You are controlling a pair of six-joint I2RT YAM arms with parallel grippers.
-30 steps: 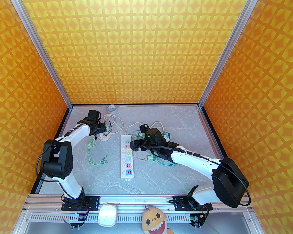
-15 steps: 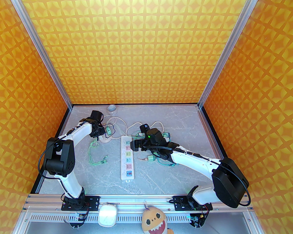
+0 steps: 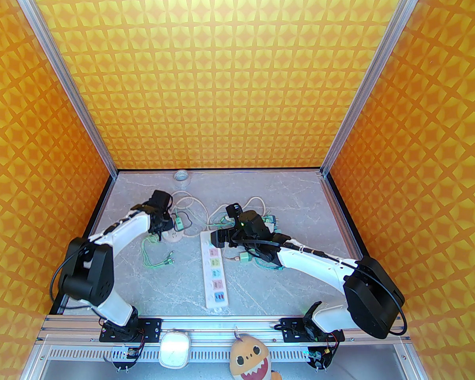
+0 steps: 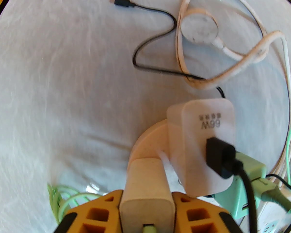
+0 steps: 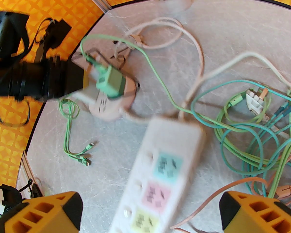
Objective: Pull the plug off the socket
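Note:
A round beige socket (image 4: 148, 139) lies at the table's back left and carries several chargers. My left gripper (image 4: 146, 198) is shut on a beige plug (image 4: 145, 178), whose far end still meets the socket's rim. Beside it sit a white 66W charger (image 4: 201, 139) with a black lead and a green charger (image 4: 247, 178). From above, the left gripper (image 3: 162, 225) sits on the left side of the socket (image 3: 174, 236). My right gripper (image 3: 217, 238) hangs open over the far end of the white power strip (image 3: 215, 271). Its orange fingers (image 5: 43, 212) straddle the blurred strip (image 5: 160, 173).
A tape roll (image 3: 181, 175) stands at the back edge. Green cables (image 3: 154, 256) lie left of the strip. A tangle of teal, green and orange cables (image 5: 252, 139) and a loose green adapter (image 3: 244, 257) lie to its right, under the right arm. Orange walls close in three sides.
The left gripper shut on the beige plug and pulled toward the near side, dragging the round socket with it. The power strip slid nearer, its near end swinging right. The right gripper stayed open.

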